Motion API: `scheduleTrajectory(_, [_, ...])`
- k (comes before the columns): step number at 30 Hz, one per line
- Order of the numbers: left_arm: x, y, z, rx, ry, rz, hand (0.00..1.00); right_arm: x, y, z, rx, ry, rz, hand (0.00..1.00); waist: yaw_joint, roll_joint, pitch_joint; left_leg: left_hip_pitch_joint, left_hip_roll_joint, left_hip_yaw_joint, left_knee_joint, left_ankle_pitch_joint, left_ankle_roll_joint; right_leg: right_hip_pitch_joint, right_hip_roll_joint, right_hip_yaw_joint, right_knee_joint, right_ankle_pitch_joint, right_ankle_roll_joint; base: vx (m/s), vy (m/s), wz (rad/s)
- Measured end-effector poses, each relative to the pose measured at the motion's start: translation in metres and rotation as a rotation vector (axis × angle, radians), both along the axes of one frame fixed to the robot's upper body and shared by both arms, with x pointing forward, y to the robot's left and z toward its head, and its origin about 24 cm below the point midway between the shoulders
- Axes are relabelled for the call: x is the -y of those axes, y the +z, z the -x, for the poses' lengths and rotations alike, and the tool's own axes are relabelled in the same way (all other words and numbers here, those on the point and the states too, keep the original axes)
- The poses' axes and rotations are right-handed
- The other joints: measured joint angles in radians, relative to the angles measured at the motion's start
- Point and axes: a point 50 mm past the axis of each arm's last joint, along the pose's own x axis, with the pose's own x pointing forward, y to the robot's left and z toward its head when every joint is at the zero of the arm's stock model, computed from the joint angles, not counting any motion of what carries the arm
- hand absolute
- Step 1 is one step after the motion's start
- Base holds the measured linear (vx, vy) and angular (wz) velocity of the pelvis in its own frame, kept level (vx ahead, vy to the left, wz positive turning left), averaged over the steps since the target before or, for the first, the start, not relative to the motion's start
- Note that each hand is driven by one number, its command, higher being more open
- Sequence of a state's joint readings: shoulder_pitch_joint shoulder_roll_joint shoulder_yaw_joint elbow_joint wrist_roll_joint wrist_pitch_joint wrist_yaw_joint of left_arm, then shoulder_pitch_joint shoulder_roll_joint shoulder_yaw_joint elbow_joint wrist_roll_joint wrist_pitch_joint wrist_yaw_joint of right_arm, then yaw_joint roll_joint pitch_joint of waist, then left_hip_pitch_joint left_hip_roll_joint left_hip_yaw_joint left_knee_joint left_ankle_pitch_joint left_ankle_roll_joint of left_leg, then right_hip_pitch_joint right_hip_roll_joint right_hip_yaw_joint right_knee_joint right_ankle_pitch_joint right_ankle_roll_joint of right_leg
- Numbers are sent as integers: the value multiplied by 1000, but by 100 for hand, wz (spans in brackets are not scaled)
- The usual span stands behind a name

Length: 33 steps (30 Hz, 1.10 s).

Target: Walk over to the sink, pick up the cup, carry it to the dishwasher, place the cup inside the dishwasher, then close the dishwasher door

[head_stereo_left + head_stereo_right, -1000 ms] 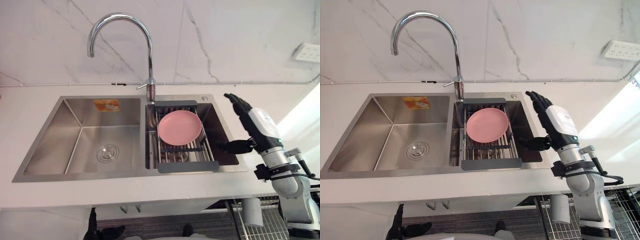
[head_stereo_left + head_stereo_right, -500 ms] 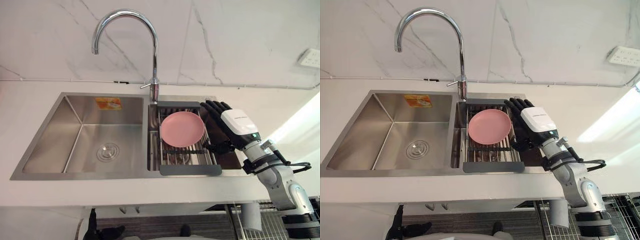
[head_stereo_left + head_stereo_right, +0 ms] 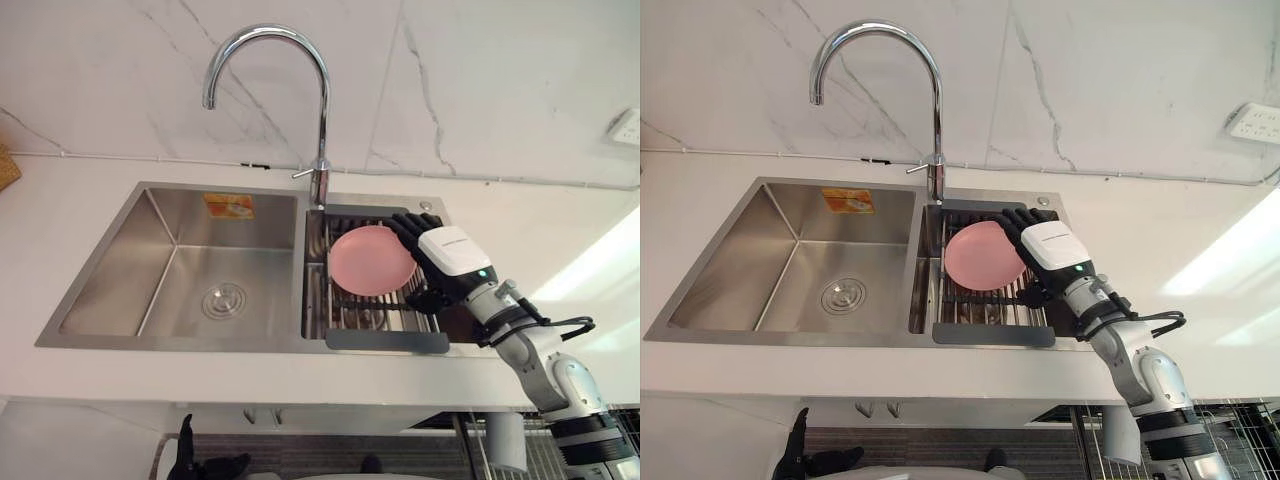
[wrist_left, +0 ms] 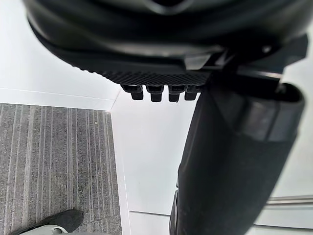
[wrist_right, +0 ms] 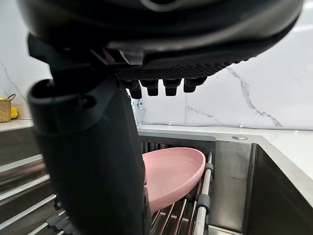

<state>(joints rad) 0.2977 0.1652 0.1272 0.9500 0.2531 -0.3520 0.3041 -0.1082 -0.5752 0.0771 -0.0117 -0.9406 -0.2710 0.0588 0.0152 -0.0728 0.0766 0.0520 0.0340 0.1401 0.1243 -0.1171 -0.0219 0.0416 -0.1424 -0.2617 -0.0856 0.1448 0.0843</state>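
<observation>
**Right hand**: over the right basin, above the right rim of the pink plate.
- Step in hand, as judged: reach and grasp. To do it well, lower the fingers past the plate's far right rim and bring the thumb in under the near rim. Close only once both sides are bracketed, and lift clear of the rack bars before turning away.
- State: fingers straight and side by side, thumb standing apart, nothing held. Whether the fingertips touch the rim cannot be told.

**Left hand**: idle, hanging low over the carpeted floor, fingers relaxed, empty.

**Pink plate**: the piece to be taken, which reads as a shallow plate rather than a cup. It lies tilted on the bars at the back of the rack.

**Drain rack**: grey-framed, spanning the right basin from front to back.

**Sink**: steel, with two basins. A sticker sits on the left basin's back wall.

**Faucet**: arched, at the back edge between the basins.

**Countertop**: white, surrounding the sink.
</observation>
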Motion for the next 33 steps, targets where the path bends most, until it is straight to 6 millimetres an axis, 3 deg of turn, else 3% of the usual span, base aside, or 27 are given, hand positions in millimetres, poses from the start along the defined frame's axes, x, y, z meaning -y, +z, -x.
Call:
scheduleTrajectory(17, [4, -2, 3, -23, -4, 10, 100, -11, -19, -11, -83, 15, 74, 100, 25, 0, 0, -3, -8, -35, -30, 26, 0, 2, -6, -32, -3, 0, 0, -36, -9, 6])
scheduleTrajectory(33, [5, -3, 2, -18, 12, 22, 100, -1, -38, -23, -211, -69, 146, 100, 40, -3, 2, -6, -13, -48, -42, 38, 2, 1, -10, -43, -3, 0, 0, -29, -3, 2])
